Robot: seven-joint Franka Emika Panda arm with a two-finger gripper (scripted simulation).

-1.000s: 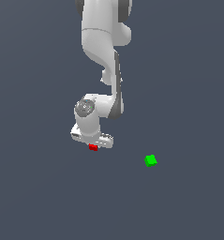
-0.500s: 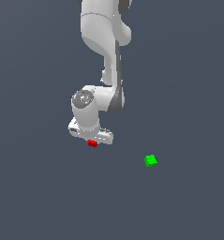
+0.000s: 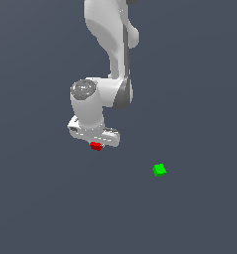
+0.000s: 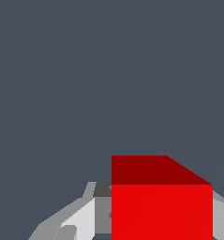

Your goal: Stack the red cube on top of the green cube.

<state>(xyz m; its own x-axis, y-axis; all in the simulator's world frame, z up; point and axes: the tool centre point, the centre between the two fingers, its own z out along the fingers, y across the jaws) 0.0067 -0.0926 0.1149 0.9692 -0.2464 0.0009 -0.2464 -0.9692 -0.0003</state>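
Note:
The red cube (image 3: pixel 95 146) sits between the fingers of my gripper (image 3: pixel 94 143), which is shut on it and holds it off the floor. The wrist view shows the red cube (image 4: pixel 160 201) large and close, with a grey finger (image 4: pixel 78 218) pressed against one side and the other finger just showing past its far side. The green cube (image 3: pixel 159 169) rests alone on the floor, off to the exterior view's right of the gripper and lower in that picture. It does not appear in the wrist view.
The white arm (image 3: pixel 110 44) comes down from the top of the exterior view to the wrist above the gripper. A plain dark grey floor (image 3: pixel 199 99) lies all around.
The gripper, with the red cube in it, has risen steadily and drifted slightly to the exterior view's left. The green cube has not moved.

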